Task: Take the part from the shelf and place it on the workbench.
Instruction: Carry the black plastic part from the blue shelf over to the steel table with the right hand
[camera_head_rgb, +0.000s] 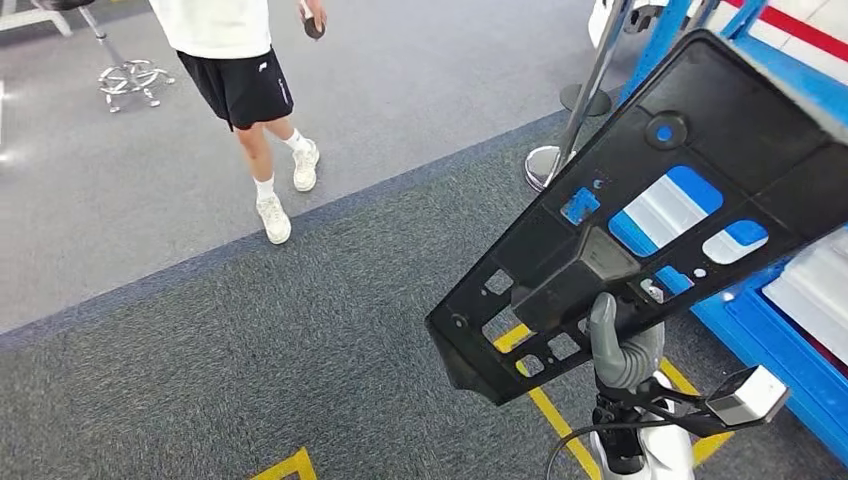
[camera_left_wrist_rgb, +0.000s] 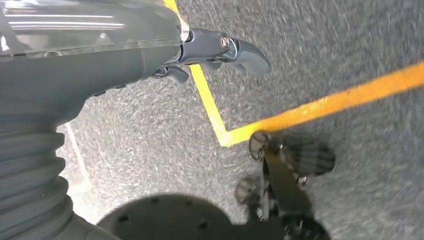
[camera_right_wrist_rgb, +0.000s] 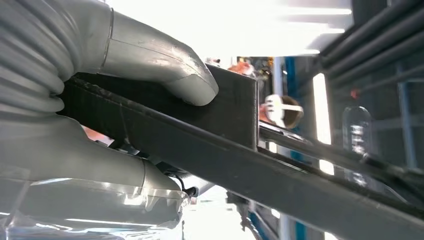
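Person (camera_head_rgb: 245, 90): standing on grey carpet at far left, well clear of the load. Left hand (camera_left_wrist_rgb: 220, 50): hanging over yellow floor tape (camera_left_wrist_rgb: 300, 112), fingers loosely apart, holding nothing. Part (camera_head_rgb: 650, 200): large black perforated panel, tilted, raised beside the blue shelf (camera_head_rgb: 770, 340), gripped from beneath by the right hand (camera_head_rgb: 622, 345); risk judged: edge striking shelf frame or stanchion (camera_head_rgb: 570, 130) when turning, or slipping from one-handed grip.

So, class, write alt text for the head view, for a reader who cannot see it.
The robot's right hand holds up a large flat black plastic part with cut-out openings, tilted, beside a blue shelf frame. Beyond it, a person in a white top and black shorts stands on grey carpet marked with yellow tape lines.
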